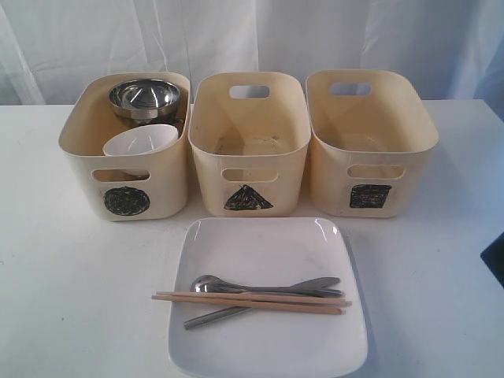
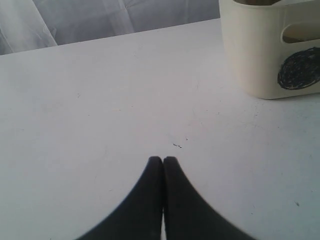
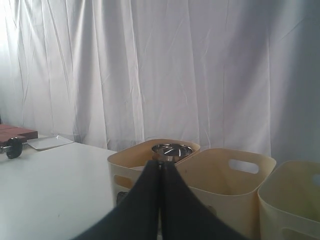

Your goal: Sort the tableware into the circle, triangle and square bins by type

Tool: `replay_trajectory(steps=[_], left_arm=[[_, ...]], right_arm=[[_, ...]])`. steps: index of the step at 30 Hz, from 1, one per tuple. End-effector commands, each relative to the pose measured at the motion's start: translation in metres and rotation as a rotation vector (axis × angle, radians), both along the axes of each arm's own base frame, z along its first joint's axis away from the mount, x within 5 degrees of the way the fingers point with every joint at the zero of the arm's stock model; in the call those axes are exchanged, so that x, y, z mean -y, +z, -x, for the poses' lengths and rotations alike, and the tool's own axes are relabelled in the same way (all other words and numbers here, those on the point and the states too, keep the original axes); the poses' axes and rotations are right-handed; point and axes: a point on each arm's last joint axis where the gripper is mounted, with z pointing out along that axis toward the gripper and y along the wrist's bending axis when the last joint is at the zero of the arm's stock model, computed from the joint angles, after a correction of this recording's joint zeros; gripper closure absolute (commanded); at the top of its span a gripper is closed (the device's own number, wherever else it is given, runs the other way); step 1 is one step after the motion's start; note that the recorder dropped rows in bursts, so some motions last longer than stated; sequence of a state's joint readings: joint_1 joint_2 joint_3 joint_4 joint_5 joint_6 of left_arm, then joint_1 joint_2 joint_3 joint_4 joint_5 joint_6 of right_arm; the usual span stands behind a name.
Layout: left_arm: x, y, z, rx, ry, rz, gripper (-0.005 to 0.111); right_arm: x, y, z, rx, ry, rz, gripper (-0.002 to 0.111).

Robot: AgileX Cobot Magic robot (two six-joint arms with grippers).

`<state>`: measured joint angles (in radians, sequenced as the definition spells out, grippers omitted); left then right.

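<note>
We see left fingers (image 2: 149,187) and right fingers (image 3: 150,192) clenched, empty; chopsticks (image 1: 250,304), cutlery (image 1: 206,283) on plate (image 1: 260,244); bowls (image 1: 140,143) in circle bin (image 1: 85,169)

1. The circle bin (image 1: 79,169), leftmost of three cream tubs in a row, holds the large steel bowl (image 1: 144,96) at its back and the tilted small white bowl (image 1: 140,146) at its front.
2. The triangle bin (image 1: 206,185) stands in the middle and the square bin (image 1: 331,185) on the right.
3. The large white square plate (image 1: 260,244) lies flat before the triangle bin, carrying the steel cutlery (image 1: 211,284) with the paired wooden chopsticks (image 1: 252,302) lying across it.
</note>
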<state>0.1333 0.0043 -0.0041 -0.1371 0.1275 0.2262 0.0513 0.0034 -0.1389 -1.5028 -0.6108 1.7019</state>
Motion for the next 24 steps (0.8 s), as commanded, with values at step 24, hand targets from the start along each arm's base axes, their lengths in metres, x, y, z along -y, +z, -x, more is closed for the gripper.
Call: replay_trajectory(steps=[24], left_arm=[[-0.0058, -0.0021, 0.0010, -0.032, 0.007, -0.216, 0.107]], right_arm=[[0.0006, -0.0013, -0.0004, -0.001, -0.012, 0.014, 0.108]])
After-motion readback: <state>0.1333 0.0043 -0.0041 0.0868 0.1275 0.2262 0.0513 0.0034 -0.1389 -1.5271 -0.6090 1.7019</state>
